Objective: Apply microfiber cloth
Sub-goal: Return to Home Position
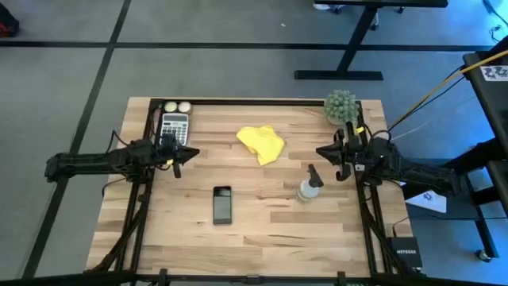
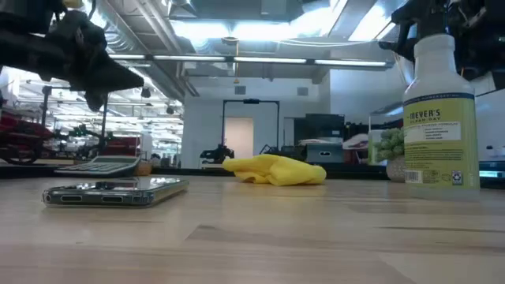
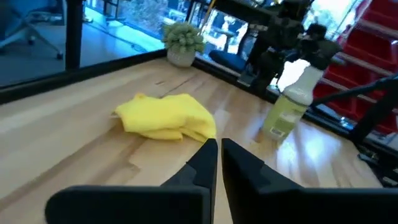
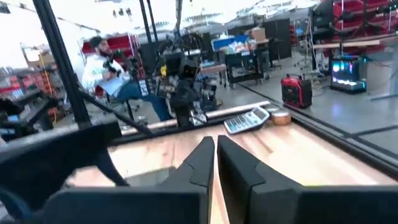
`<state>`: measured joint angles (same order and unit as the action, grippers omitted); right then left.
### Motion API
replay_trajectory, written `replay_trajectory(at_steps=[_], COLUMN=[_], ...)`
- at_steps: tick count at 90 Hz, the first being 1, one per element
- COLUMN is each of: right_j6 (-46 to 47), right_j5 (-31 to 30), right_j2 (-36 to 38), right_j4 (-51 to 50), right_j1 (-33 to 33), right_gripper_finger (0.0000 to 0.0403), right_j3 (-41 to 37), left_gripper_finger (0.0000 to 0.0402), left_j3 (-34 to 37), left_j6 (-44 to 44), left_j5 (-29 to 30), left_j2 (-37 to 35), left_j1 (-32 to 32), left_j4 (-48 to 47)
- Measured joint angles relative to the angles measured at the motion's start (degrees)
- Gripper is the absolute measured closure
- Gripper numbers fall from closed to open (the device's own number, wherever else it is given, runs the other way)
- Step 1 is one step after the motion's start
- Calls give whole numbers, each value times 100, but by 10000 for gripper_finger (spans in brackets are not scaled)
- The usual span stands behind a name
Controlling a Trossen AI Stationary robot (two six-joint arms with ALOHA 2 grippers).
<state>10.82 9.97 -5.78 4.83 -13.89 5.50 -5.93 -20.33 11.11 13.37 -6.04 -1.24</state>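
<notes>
High view: the microfiber cloth (image 1: 262,143) lies crumpled just above frame centre. It sits between the left gripper (image 1: 189,153) at centre left and the right gripper (image 1: 325,152) at centre right, touching neither, with the smartphone (image 1: 222,204) below it and the spray bottle (image 1: 309,187) at lower right. Low view: the microfiber cloth (image 2: 274,170) rests at frame centre on the table (image 2: 260,237), apart from the smartphone (image 2: 114,192) at left. Wrist views: the left gripper's fingers (image 3: 202,168) and the right gripper's fingers (image 4: 199,165) stand at a narrow gap, holding nothing.

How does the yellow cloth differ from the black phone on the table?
The microfiber cloth is bright yellow and crumpled in soft folds; the phone is black, rigid and lies flat. The cloth covers more of the table than the phone. Both rest on the wood, apart from each other, with neither the left gripper nor the right gripper touching them.
</notes>
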Motion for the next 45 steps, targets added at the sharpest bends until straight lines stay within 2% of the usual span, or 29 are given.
replay_trajectory(at_steps=[17,33,45], right_j6=[-315,-375,-353], right_j5=[-77,415,204], right_j2=[17,228,518], right_j4=[13,4,-168], right_j1=[0,0,0], right_gripper_finger=[398,398,398], right_j3=[0,0,-3], left_gripper_finger=[398,398,398], left_j3=[0,-2,-1], left_j6=[301,558,704], left_j5=[-35,-90,-217], left_j2=[-21,-299,-546], left_j1=[85,167,286], left_j4=[144,185,2])
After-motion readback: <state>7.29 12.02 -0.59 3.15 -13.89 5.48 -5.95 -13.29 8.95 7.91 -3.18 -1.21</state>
